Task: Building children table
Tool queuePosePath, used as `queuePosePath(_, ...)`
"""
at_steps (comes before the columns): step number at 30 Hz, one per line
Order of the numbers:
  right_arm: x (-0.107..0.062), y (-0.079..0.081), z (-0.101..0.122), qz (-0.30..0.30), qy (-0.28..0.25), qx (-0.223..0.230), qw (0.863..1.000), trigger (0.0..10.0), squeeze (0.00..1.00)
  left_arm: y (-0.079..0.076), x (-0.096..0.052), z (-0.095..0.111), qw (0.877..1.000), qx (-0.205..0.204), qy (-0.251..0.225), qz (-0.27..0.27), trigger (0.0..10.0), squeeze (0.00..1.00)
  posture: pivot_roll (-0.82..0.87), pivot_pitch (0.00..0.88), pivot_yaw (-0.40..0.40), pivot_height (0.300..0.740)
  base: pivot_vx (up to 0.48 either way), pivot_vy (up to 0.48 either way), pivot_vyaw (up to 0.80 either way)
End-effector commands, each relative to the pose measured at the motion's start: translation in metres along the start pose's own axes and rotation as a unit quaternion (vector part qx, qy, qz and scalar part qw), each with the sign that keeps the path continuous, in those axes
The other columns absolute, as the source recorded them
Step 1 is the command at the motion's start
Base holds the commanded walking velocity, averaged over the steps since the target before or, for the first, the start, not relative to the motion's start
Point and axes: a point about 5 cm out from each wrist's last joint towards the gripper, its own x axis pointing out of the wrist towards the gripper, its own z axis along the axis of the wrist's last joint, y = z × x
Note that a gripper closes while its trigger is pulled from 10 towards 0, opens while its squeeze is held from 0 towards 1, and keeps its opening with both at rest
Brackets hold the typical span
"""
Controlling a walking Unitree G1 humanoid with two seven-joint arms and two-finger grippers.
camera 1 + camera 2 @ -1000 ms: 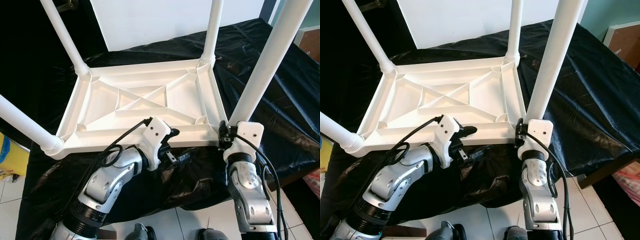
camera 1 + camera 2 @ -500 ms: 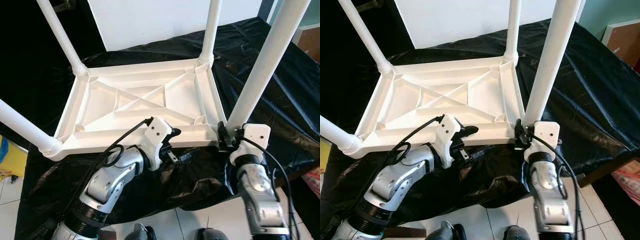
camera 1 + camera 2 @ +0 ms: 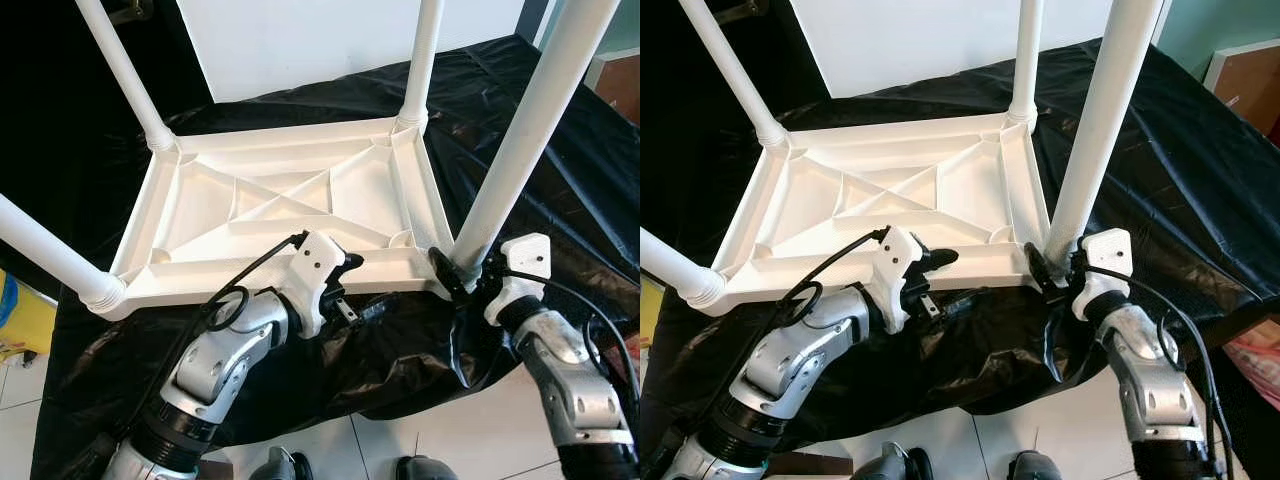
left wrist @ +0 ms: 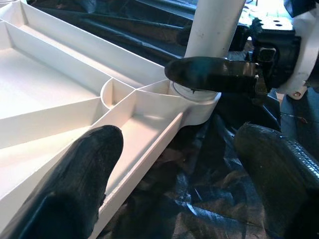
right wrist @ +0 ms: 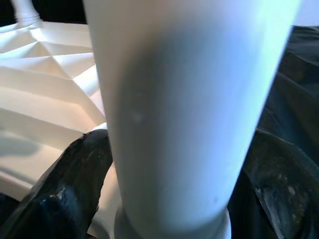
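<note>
The white children's table (image 3: pixel 285 200) is lying upside down on black sheeting (image 3: pixel 560 180) at frame centre, four legs rising. The right gripper (image 3: pixel 452 277) is clasping the base of the near-right leg (image 3: pixel 520 140) at lower right. The left gripper (image 3: pixel 345 275) is sitting spread apart over the near rim, holding nothing.
</note>
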Motion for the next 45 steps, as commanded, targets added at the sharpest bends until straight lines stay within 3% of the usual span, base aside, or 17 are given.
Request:
queuePosePath(1,0.001,0.003,-0.003,0.031,0.003,0.005,1.0,10.0,0.0,0.0,-0.002,-0.003,1.0,-0.004,0.008,-0.019,10.0,0.0,-0.1,0.132,0.1,0.74,0.0,0.0,0.0)
queuePosePath(9,0.01,0.009,-0.001,0.127,0.011,-0.018,0.992,10.0,0.0,0.0,-0.002,-0.003,1.0,-0.003,0.01,-0.023,10.0,0.0,-0.1,0.132,0.107,0.74,0.0,0.0,0.0)
queuePosePath(16,0.02,0.013,0.0,0.166,0.011,-0.033,0.985,10.0,0.0,-0.001,-0.001,-0.002,1.0,-0.002,0.01,-0.026,10.0,0.0,-0.09,0.13,0.103,0.74,0.0,0.0,0.0)
queuePosePath(17,0.02,0.013,-0.001,0.171,0.011,-0.034,0.985,8.5,0.0,-0.001,-0.001,-0.002,1.0,-0.002,0.01,-0.025,10.0,0.0,-0.09,0.129,0.102,0.74,0.0,0.0,0.0)
queuePosePath(18,0.02,0.013,-0.001,0.171,0.011,-0.034,0.985,8.5,0.0,-0.001,-0.001,-0.002,1.0,-0.002,0.01,-0.025,10.0,0.0,-0.09,0.129,0.102,0.74,0.0,0.0,0.0)
queuePosePath(19,0.021,0.013,-0.001,0.175,0.013,-0.036,0.984,4.6,0.0,-0.001,-0.001,-0.002,1.0,-0.002,0.009,-0.025,10.0,0.0,-0.09,0.129,0.102,0.74,0.0,0.0,0.0)
queuePosePath(20,0.021,0.012,-0.003,0.176,0.015,-0.037,0.984,2.0,0.0,-0.001,-0.001,-0.001,1.0,-0.002,0.009,-0.024,10.0,0.0,-0.09,0.128,0.099,0.74,0.0,0.0,0.0)
queuePosePath(21,0.021,0.01,-0.004,0.176,0.016,-0.038,0.983,0.9,0.0,-0.001,-0.001,-0.001,1.0,-0.002,0.009,-0.023,10.0,0.0,-0.09,0.128,0.099,0.74,0.0,0.0,0.0)
queuePosePath(22,0.021,0.01,-0.004,0.176,0.016,-0.038,0.983,0.9,0.0,-0.001,-0.001,-0.001,1.0,-0.002,0.009,-0.023,10.0,0.0,-0.09,0.128,0.099,0.74,0.0,0.0,0.0)
queuePosePath(23,0.02,0.008,-0.006,0.172,0.021,-0.043,0.984,0.0,0.0,-0.001,-0.001,-0.001,1.0,-0.002,0.009,-0.022,10.0,0.0,-0.09,0.128,0.096,0.74,0.0,0.0,0.0)
queuePosePath(32,0.012,0.005,-0.015,0.155,0.034,-0.04,0.987,0.0,0.0,-0.002,-0.002,-0.002,1.0,-0.002,0.009,-0.022,10.0,0.0,-0.09,0.13,0.099,0.74,0.0,0.0,0.0)
queuePosePath(33,0.012,0.004,-0.016,0.147,0.036,-0.039,0.988,4.6,0.0,-0.002,-0.002,-0.002,1.0,-0.002,0.009,-0.023,10.0,0.0,-0.1,0.131,0.1,0.74,0.0,0.0,0.0)
queuePosePath(36,0.011,0.003,-0.017,0.14,0.037,-0.039,0.989,4.6,0.0,-0.002,-0.001,-0.002,1.0,-0.003,0.009,-0.023,10.0,0.0,-0.1,0.132,0.099,0.74,0.0,0.0,0.0)
queuePosePath(37,0.011,0.003,-0.018,0.134,0.039,-0.037,0.989,10.0,0.0,-0.002,-0.001,-0.002,1.0,-0.003,0.008,-0.023,10.0,0.0,-0.1,0.133,0.101,0.74,0.0,0.0,0.0)
queuePosePath(39,0.01,0.002,-0.019,0.126,0.042,-0.035,0.991,10.0,0.0,-0.002,-0.001,-0.002,1.0,-0.003,0.008,-0.023,10.0,0.0,-0.1,0.134,0.101,0.74,0.0,0.0,0.0)
queuePosePath(45,0.011,-0.003,-0.028,0.015,0.06,-0.016,0.998,10.0,0.0,0.0,0.0,-0.002,1.0,-0.003,0.008,-0.023,10.0,0.0,-0.1,0.13,0.097,0.74,0.0,0.0,0.0)
